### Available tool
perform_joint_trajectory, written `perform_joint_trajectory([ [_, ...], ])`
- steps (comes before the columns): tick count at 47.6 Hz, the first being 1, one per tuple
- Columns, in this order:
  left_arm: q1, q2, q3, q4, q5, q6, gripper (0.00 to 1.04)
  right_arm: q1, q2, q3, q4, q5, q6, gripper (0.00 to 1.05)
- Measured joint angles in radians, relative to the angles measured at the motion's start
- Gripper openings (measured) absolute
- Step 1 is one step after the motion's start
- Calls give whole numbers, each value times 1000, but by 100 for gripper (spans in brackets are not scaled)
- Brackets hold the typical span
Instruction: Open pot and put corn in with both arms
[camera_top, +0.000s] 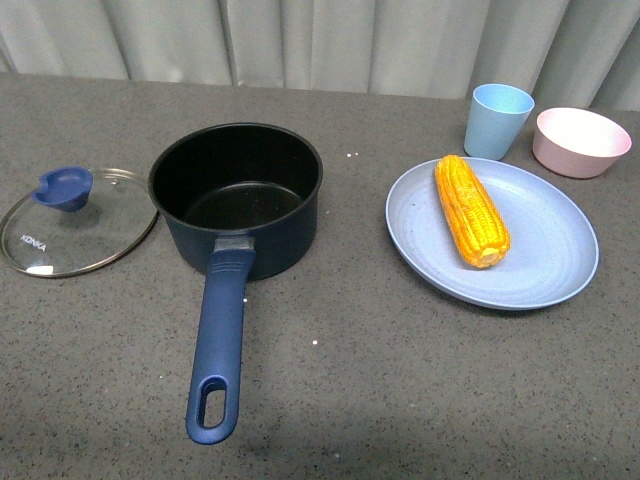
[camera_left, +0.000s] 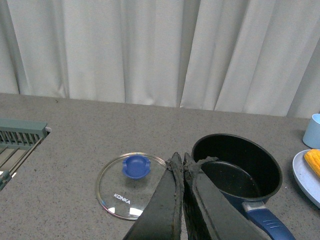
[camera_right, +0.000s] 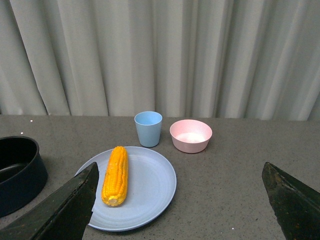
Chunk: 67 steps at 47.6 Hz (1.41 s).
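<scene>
The dark navy pot (camera_top: 238, 195) stands open on the grey table, its long blue handle (camera_top: 218, 340) pointing toward me. Its glass lid (camera_top: 78, 220) with a blue knob lies flat on the table just left of it. The yellow-orange corn (camera_top: 470, 210) lies on a blue plate (camera_top: 545, 270) to the right. Neither arm shows in the front view. In the left wrist view my left gripper (camera_left: 181, 161) is shut and empty, above the table between the lid (camera_left: 131, 186) and the pot (camera_left: 237, 167). In the right wrist view my right gripper (camera_right: 181, 187) is wide open, held back from the corn (camera_right: 115, 175).
A light blue cup (camera_top: 497, 121) and a pink bowl (camera_top: 581, 141) stand behind the plate at the back right. Grey curtains close off the far edge. A green-grey rack (camera_left: 17, 142) shows at the table's left in the left wrist view.
</scene>
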Motion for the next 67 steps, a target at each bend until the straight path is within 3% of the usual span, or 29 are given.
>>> perform_joint_trajectory([
  [39,0,-272,0,-269,0,0,4,0,0,0,0,0,0,96],
  [45,0,-416,0,-431,2,2,4,0,0,0,0,0,0,96],
  [53,0,-435,0,-439,2,2,4,0,0,0,0,0,0,96],
  [55,0,-435,0,-439,2,1,6,0,0,0,0,0,0,96],
  [59,0,-436,0,-439,2,2,20,0,0,0,0,2,0,96],
  [61,0,-436,0,-439,2,2,27,31,19,11,-35,109,-16,96],
  [62,0,-436,0,-439,2,2,32,66,58,24,-57,223,-26,96],
  [65,0,-436,0,-440,0,2,41,95,144,35,-38,359,-35,96],
  [67,0,-437,0,-440,0,2,47,92,203,39,-1,374,-39,96],
])
